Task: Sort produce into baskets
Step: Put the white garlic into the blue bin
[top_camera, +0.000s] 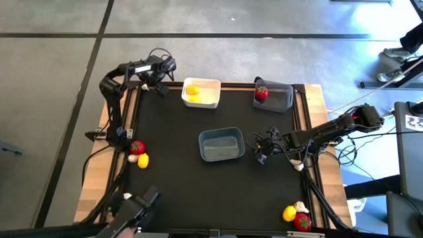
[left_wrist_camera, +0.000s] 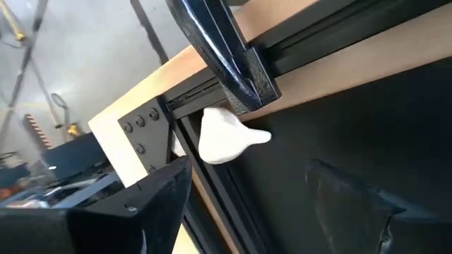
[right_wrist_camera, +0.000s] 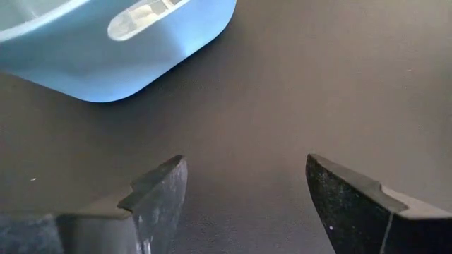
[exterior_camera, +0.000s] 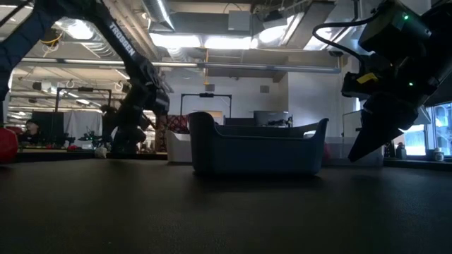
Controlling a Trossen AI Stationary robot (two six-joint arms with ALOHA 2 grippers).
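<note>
currently: left tool [top_camera: 147, 86] at the surface's [top_camera: 172, 192] far left corner, fingers parted around a white garlic bulb [left_wrist_camera: 224, 135] on the rim, whether touching unclear. right tool [top_camera: 262, 147] wide, holding nothing, just right of blue-grey basket [top_camera: 221, 145]. white basket [top_camera: 201, 93] holding yellow pieces [top_camera: 192, 90].

Bare mat [top_camera: 172, 185] lies open around the central blue-grey basket [top_camera: 221, 144].

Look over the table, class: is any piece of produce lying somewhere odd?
Yes. A white garlic bulb lies at the table's far left corner, against the frame rail, away from the other loose pieces. The left gripper is beside it, jaws apart. Another whitish piece lies at the right edge under the right arm.
</note>
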